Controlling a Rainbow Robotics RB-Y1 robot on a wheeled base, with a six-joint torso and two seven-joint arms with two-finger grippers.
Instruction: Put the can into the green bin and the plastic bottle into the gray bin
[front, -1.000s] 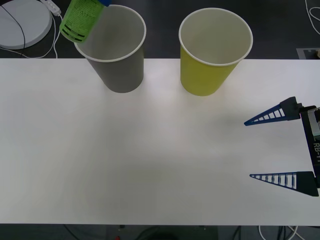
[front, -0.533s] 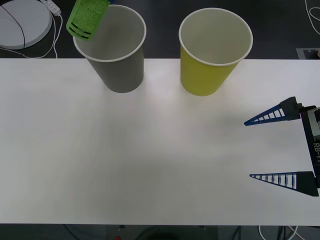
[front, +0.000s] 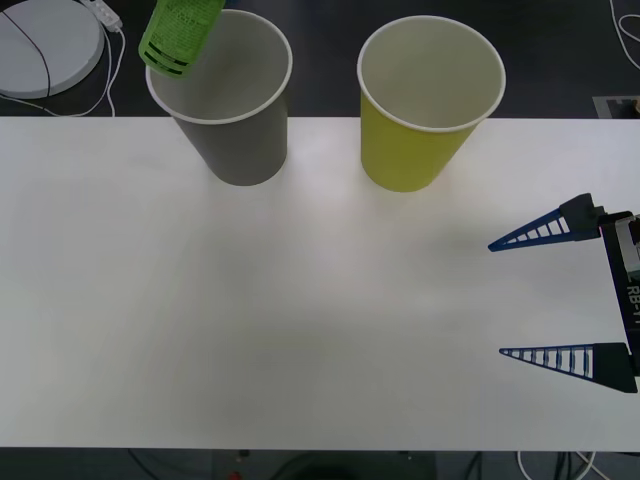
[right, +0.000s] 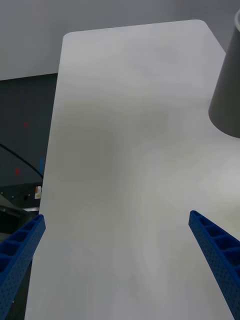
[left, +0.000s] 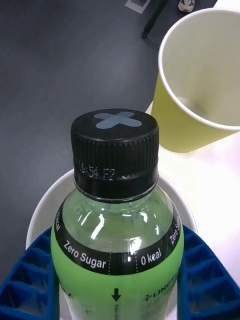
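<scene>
Above the gray bin, at its 10 o'clock rim, the left gripper clamps the plastic bottle, base pointing down toward the bin's mouth. At 3 o'clock from the gray bin stands the green bin. The right gripper rests wide open over the table, at 5 o'clock from the green bin.

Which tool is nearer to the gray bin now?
Left. The left tool holds the plastic bottle over the gray bin rim; the right tool waits open, far across the table.
</scene>
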